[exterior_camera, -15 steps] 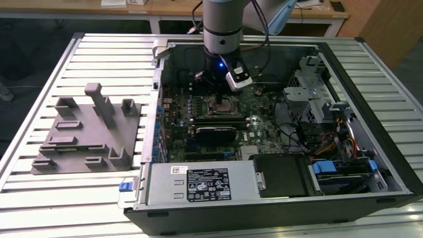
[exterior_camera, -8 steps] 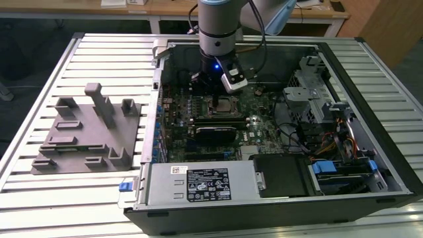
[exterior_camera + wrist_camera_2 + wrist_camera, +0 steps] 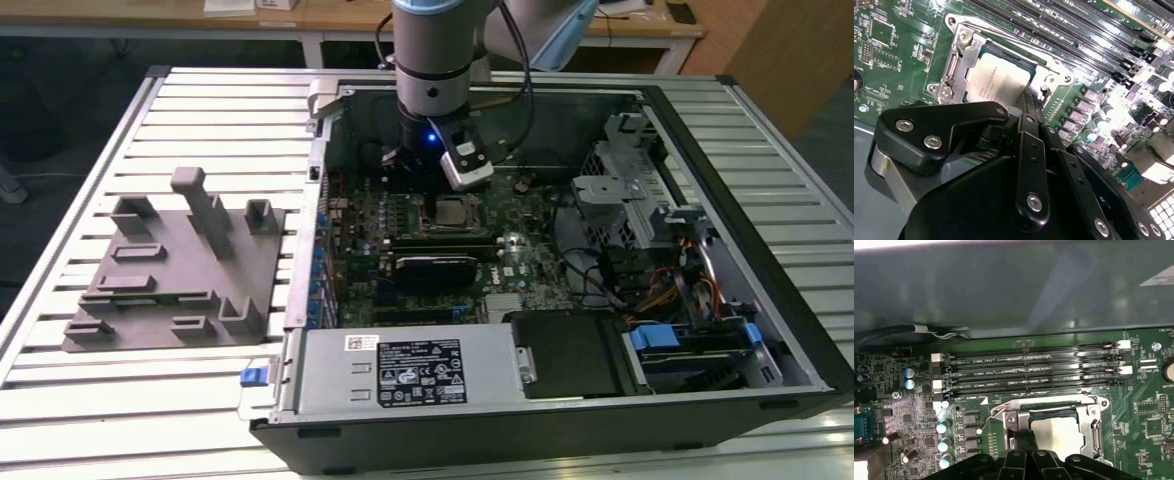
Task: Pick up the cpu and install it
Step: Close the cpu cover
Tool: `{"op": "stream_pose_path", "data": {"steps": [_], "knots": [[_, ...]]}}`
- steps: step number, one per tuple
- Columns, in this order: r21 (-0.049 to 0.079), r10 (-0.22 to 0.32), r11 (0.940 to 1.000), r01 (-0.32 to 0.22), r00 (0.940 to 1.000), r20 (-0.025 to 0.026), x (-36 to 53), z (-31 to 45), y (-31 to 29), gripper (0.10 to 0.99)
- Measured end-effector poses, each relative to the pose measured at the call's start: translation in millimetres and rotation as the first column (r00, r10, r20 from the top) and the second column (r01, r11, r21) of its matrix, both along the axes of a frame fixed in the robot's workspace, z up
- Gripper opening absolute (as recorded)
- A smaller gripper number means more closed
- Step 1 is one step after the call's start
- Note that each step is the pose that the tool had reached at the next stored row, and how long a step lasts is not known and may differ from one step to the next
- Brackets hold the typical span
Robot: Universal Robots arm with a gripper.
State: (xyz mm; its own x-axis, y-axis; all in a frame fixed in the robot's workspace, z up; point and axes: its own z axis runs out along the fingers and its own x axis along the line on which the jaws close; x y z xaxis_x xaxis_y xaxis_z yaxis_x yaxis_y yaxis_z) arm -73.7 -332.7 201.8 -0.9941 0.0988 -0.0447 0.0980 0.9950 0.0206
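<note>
In the first wrist view the hand (image 3: 1023, 436) covers part of the cpu (image 3: 1061, 432).

The arm (image 3: 434, 60) is a silver-grey tube with a pale blue ring, well above a white camera block (image 3: 467, 165). Just above that block sits a black collar with a small blue light (image 3: 430, 137), and a black cable (image 3: 529, 100) runs down beside it. Past the block, the hand (image 3: 1033, 106) is matte black in both wrist views: flat angular links pinned with silver screws (image 3: 1034, 201).
</note>
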Motion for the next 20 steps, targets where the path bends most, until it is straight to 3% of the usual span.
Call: {"op": "stream_pose_path", "data": {"steps": [20], "knots": [[0.000, 0.000, 1.0000, 0.000, 1.0000, -0.0009, -4.6, -5.2, -0.1, 0.106]]}}
